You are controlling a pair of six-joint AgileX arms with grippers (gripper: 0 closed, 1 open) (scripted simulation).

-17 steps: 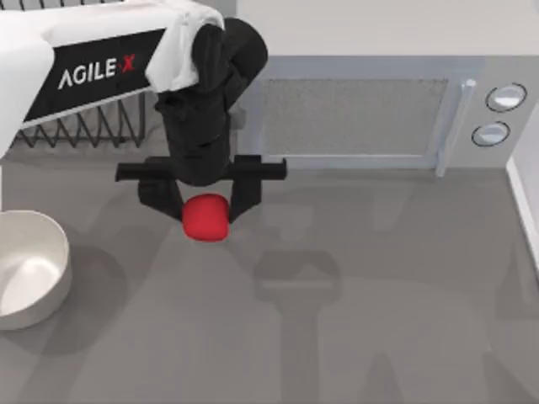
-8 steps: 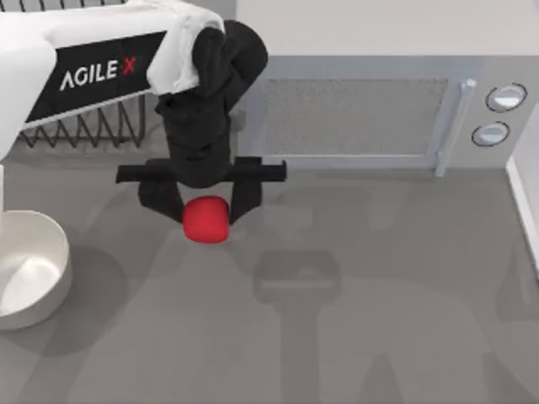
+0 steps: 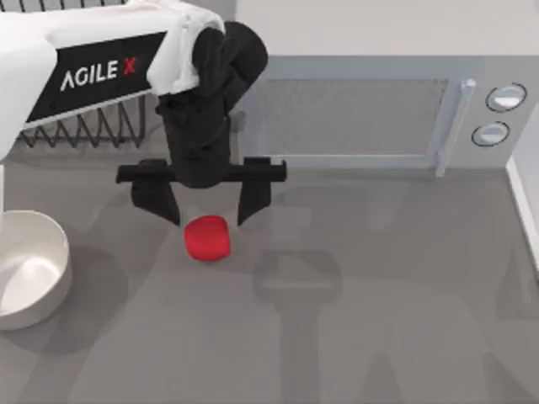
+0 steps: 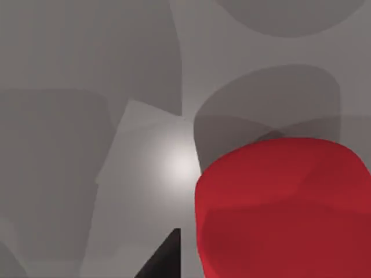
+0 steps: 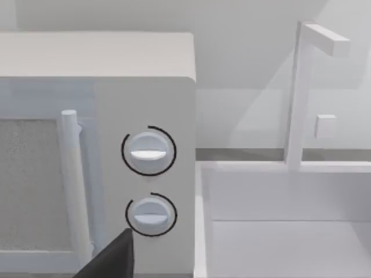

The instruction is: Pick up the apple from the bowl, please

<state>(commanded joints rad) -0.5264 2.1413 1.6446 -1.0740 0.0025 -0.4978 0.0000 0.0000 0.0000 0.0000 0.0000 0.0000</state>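
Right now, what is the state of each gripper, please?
Left gripper: open, holding nothing; the apple lies on the table just below it in the top view.
Right gripper: cannot be told.

The apple (image 3: 208, 238) is a small, bright red, round lump with a smooth, dull skin. It sits on the grey table, out in the open, a little left of the middle. It is not in the bowl (image 3: 25, 268). The bowl is round, off-white and shiny, with a pale, smooth inside. It stands upright at the left edge of the table, well apart from the apple. Up close, the apple (image 4: 284, 208) looks a bit lumpy.
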